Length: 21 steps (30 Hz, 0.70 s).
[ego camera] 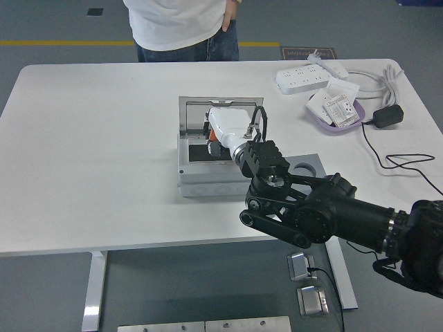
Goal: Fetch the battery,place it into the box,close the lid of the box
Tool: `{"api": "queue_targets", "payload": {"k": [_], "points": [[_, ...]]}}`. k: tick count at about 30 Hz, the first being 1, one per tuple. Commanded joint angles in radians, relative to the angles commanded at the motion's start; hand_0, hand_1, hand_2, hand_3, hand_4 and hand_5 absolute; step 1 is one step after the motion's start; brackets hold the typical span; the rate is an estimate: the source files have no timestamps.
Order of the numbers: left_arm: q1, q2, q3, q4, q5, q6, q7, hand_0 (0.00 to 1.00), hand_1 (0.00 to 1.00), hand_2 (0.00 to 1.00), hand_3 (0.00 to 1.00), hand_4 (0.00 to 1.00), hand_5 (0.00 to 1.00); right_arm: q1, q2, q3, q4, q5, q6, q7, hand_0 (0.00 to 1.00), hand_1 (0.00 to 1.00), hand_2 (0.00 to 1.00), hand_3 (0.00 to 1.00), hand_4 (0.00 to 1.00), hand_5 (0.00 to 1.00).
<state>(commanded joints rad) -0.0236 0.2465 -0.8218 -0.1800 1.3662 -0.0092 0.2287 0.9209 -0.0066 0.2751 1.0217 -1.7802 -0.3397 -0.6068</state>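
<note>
While our right arm reaches in from the lower right, our right robot hand [220, 131] hangs over the open box [220, 166] on the table [90, 152]; we cannot tell its grip or see the battery. Beyond stands the raised lid [201, 111], then a person [181, 28].

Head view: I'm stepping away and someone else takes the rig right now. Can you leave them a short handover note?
Right hand: over the open box, white back hiding its fingers, so the grip is unclear; something orange and black shows under it, maybe the battery.
Left hand: out of view.
Lid stands upright at the box's back edge.
A person stands at the far side, not touching anything.
Done: reach to the box.
Left: confirm the battery is in, release, close the lid.
</note>
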Motion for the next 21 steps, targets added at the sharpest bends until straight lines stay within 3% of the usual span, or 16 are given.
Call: {"api": "queue_targets", "payload": {"k": [17, 18, 21], "points": [[-0.007, 0.001, 0.004, 0.0, 0.001, -0.001, -0.001, 0.633, 0.708, 0.631, 0.601, 0.607, 0.481, 0.005, 0.007, -0.01, -0.027, 0.042, -0.029, 0.04, 0.133, 0.24, 0.253, 0.277, 0.002, 0.002], [-0.007, 0.001, 0.004, 0.0, 0.0, -0.001, -0.001, 0.633, 0.708, 0.631, 0.602, 0.606, 0.48, 0.005, 0.007, -0.011, -0.028, 0.045, -0.031, 0.044, 0.251, 0.285, 0.292, 0.311, 0.01, 0.002], [-0.008, 0.001, 0.005, 0.0, 0.0, -0.001, -0.001, 0.633, 0.708, 0.631, 0.602, 0.606, 0.48, 0.005, 0.007, -0.016, -0.029, 0.047, -0.035, 0.05, 0.251, 0.285, 0.292, 0.311, 0.01, 0.002]]}}
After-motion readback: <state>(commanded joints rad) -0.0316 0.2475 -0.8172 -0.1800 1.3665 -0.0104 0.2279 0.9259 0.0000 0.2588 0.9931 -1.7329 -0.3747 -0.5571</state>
